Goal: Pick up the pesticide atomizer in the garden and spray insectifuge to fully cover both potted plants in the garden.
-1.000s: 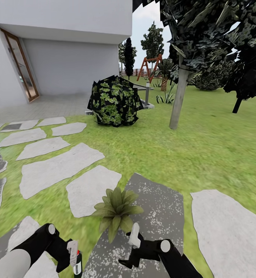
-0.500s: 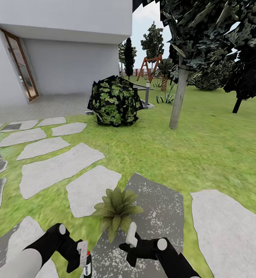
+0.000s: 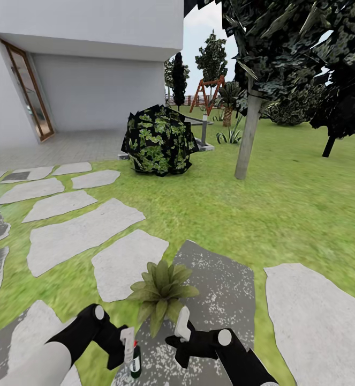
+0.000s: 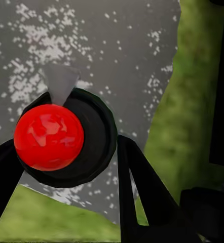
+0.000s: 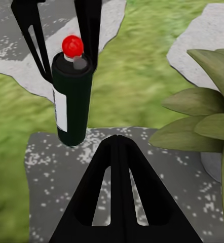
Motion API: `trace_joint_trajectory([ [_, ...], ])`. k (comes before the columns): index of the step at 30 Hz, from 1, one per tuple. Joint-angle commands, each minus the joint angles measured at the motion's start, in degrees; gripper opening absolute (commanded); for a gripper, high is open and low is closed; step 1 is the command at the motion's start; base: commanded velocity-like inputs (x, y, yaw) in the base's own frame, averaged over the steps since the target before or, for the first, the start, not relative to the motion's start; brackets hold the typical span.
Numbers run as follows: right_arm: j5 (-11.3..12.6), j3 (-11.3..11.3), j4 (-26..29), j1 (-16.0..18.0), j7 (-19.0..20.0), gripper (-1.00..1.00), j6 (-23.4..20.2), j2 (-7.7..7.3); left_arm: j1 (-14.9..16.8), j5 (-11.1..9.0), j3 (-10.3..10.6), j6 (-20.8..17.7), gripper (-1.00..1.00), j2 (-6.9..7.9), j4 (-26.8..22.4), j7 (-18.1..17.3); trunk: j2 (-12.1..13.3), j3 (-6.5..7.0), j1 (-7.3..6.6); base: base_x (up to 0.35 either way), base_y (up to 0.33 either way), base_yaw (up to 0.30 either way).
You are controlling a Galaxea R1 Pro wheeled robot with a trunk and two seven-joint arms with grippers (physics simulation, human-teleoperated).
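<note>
One potted plant (image 3: pixel 161 289), a low rosette of pointed green leaves, stands on a dark speckled stepping stone (image 3: pixel 225 300) just ahead of me. My left gripper (image 3: pixel 130 351) is shut on the pesticide atomizer (image 3: pixel 136 364), a dark green bottle with a red top, held upright just left of the plant and slightly nearer to me. In the left wrist view the atomizer's red top (image 4: pixel 48 136) sits between the black fingers (image 4: pixel 137 187). The right wrist view shows the atomizer (image 5: pixel 71 101) beside the plant's leaves (image 5: pixel 203 121). My right gripper (image 3: pixel 172 343) is shut and holds nothing, right of the bottle.
Grey stepping stones (image 3: pixel 81 233) cross the lawn to the left and right. A big dark leafy bush (image 3: pixel 158 140) and a tree trunk (image 3: pixel 248 139) stand further ahead. The white house with a wooden door (image 3: pixel 30 96) is at the back left.
My left gripper has carried the atomizer to the right, closer to the plant. The right gripper closed, then stayed still.
</note>
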State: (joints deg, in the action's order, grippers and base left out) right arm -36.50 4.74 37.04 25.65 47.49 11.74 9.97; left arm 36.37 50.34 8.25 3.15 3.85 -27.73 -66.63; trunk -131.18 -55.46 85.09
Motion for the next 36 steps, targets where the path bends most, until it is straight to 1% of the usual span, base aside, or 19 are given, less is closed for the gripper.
trace_joint_trajectory([
  [1,-0.6,-0.1,0.1,0.0,0.0,-1.00,0.3,0.02,0.0,1.0,0.2,-0.2,-1.00,-0.02,-0.2,-0.1,0.0,-0.05,-0.01,0.000,0.000,0.000],
  [2,-0.6,-0.1,0.1,0.2,0.0,-1.00,-0.2,0.02,0.0,1.6,0.2,-0.5,-1.00,-0.05,-0.2,-0.1,0.0,-0.05,-0.01,0.000,0.000,0.000],
  [4,-0.6,-0.1,0.3,0.8,0.0,-1.00,-3.8,0.02,0.0,2.2,0.2,-0.8,-1.00,-0.25,-0.2,-0.1,0.0,-0.05,-0.01,0.000,0.000,0.000],
  [6,-0.6,-0.1,1.3,1.2,0.0,-1.00,-5.9,0.02,0.0,2.3,0.2,-0.8,-1.00,-0.58,-0.2,-0.1,0.0,-0.05,-0.01,0.000,0.000,0.000],
  [8,-0.5,-0.1,1.9,1.4,0.0,-1.00,-6.8,0.02,0.0,2.4,0.3,-0.9,-1.00,-0.84,-0.2,-0.1,0.0,-0.05,-0.01,0.000,0.000,0.000],
  [15,-0.5,-0.1,2.0,1.4,0.0,-1.00,-7.1,0.02,0.6,2.4,0.2,-1.5,-1.00,-2.24,-0.2,0.1,0.0,-0.05,-0.01,0.000,0.000,0.000],
  [23,-0.6,0.1,1.3,1.4,0.3,-1.00,-7.0,0.02,0.6,2.3,0.2,-2.1,-1.00,-2.53,-0.1,-0.2,0.0,-0.05,-0.01,0.000,0.000,0.000],
  [26,-0.6,1.6,1.3,1.4,0.4,-1.00,-6.9,0.02,0.6,2.1,0.1,-2.1,-1.00,-2.53,-0.1,-0.3,0.0,-0.05,-0.01,0.000,0.000,0.000],
  [27,-0.6,2.6,1.2,1.4,0.3,-1.00,-6.9,0.02,0.6,2.0,0.1,-2.1,-1.00,-2.53,-0.1,-0.3,0.0,-0.05,-0.01,0.000,0.000,0.000],
  [29,-0.6,3.7,1.3,1.4,0.3,-1.00,-6.8,0.02,0.6,1.9,0.1,-2.1,-1.00,-2.53,-0.1,-0.3,0.0,-0.05,-0.01,0.000,0.000,0.000],
  [31,-0.6,4.2,1.3,1.4,0.3,-1.00,-6.8,0.02,0.6,2.0,0.1,-2.1,-1.00,-2.74,-0.1,-0.3,0.0,-0.05,-0.01,0.000,0.000,0.000],
  [33,-0.6,4.3,1.3,1.4,0.3,-1.00,-6.8,0.02,0.6,2.2,0.1,-2.1,-1.00,-3.57,-0.1,-0.3,0.0,-0.05,-0.01,0.000,0.000,0.000],
  [36,-0.6,4.3,1.3,1.4,0.3,-1.00,-6.8,0.02,0.6,2.3,0.1,-2.1,-1.00,-4.02,-0.1,-0.3,0.0,-0.05,-0.01,0.000,0.000,0.000],
])
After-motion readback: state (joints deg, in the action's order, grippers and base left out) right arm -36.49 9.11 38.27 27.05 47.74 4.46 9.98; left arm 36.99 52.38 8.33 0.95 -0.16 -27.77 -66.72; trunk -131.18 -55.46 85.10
